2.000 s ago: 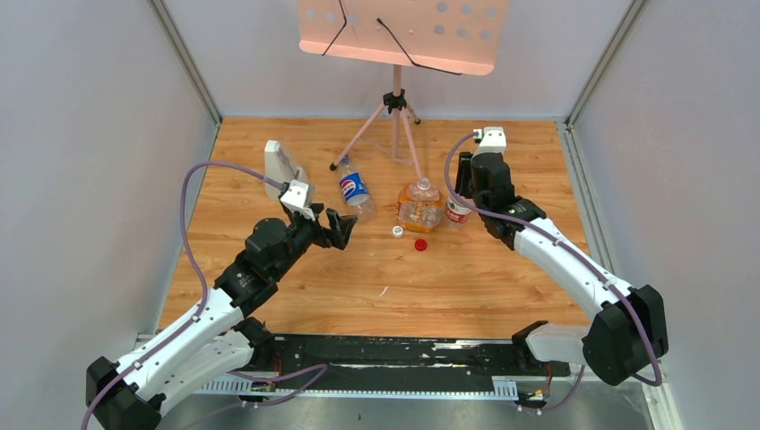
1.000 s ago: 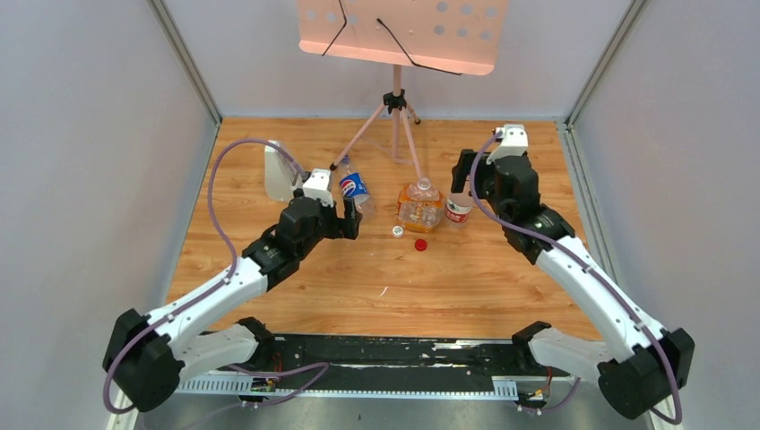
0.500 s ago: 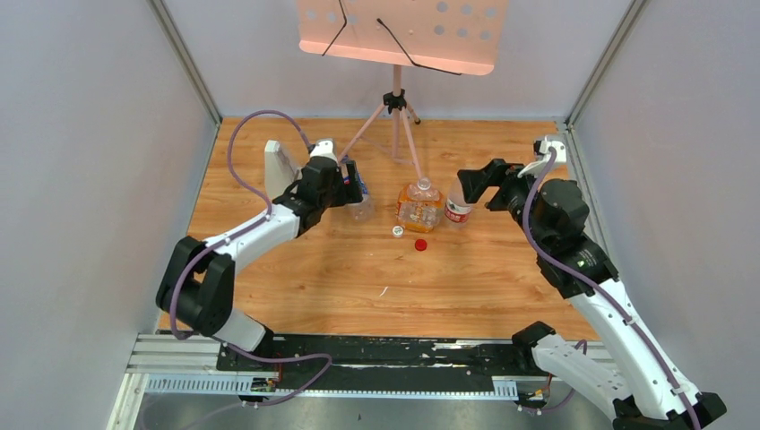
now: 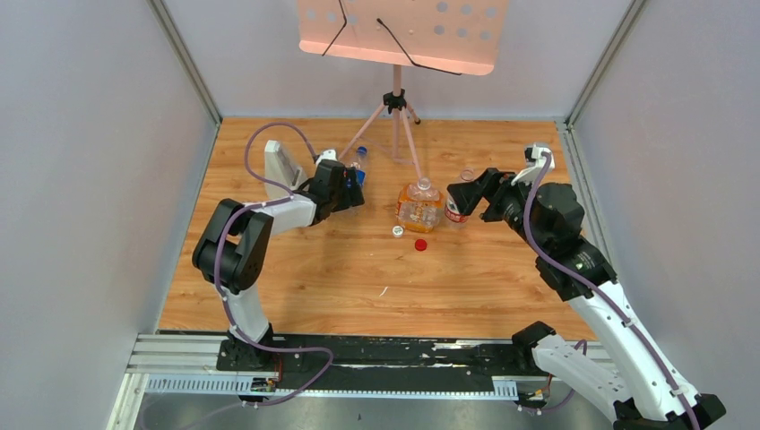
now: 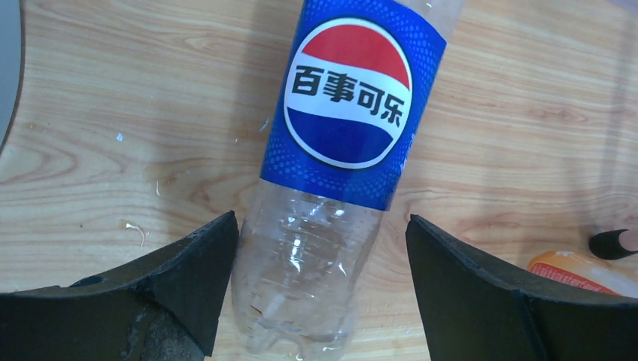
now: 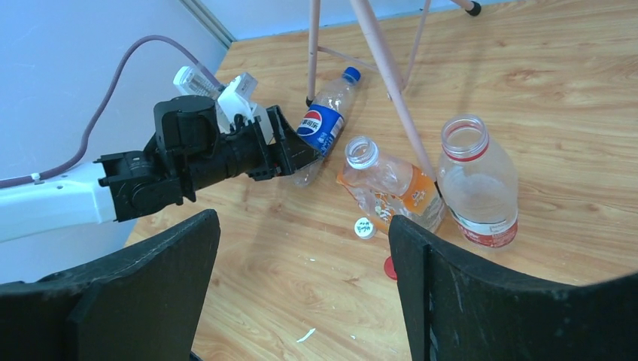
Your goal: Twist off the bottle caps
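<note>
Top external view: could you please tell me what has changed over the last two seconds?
The left gripper reached forward and now straddles the lying clear blue-labelled Pepsi bottle, jaws open. The right gripper, open, rose near the upright clear red-labelled bottle. The squat orange-labelled bottle, small white cap and small red cap stayed put.

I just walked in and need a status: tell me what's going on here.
The left gripper is open, its jaws straddling the Pepsi bottle, which lies on its side with its blue cap on. The right gripper is open and holds nothing, back from the orange-labelled bottle and red-labelled bottle, both uncapped. A white cap and red cap lie loose nearby.
</note>
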Controlling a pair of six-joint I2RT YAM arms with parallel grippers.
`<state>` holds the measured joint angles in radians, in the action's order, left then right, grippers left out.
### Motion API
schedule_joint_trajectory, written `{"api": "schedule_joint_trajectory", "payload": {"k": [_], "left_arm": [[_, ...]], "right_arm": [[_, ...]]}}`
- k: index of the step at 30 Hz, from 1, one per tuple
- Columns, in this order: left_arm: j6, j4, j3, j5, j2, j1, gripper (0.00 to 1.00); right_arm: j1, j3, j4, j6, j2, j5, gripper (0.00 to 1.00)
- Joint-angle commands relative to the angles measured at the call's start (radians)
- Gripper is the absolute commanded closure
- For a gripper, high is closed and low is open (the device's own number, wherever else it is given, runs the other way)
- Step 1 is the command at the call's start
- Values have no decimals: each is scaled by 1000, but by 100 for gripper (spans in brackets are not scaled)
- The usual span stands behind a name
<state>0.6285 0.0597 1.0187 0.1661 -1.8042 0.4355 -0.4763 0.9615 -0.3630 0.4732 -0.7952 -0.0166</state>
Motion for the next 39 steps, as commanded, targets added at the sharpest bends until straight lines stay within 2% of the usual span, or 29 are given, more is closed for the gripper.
{"api": "schedule_joint_trajectory", "payload": {"k": [1,6,12,16,20,26,32,36,39], "left_arm": [[20,125,13,-14,-5,-9,11],[15,153,11,-42,-44,-15,15],[-4,170,-14,-87,-39,-18,35],[-29,170,-61,-96,19,-17,44],[-53,168,-155,-130,113,-17,50],[-76,138,-334,-206,342,-8,51],[-155,34,-459,-273,708,35,49],[-182,37,-524,-406,911,46,49],[-185,49,-543,-530,1008,46,49]], "right_arm": [[4,-16,4,36,18,-36,16],[4,-22,2,36,11,-44,17],[3,-34,3,36,8,-52,16],[4,-40,3,41,7,-66,16],[4,-47,3,50,9,-118,16],[4,-72,11,91,15,-206,14],[4,-98,48,125,11,-331,13],[4,-103,101,155,-2,-385,13],[4,-99,146,178,-18,-434,13]]}}
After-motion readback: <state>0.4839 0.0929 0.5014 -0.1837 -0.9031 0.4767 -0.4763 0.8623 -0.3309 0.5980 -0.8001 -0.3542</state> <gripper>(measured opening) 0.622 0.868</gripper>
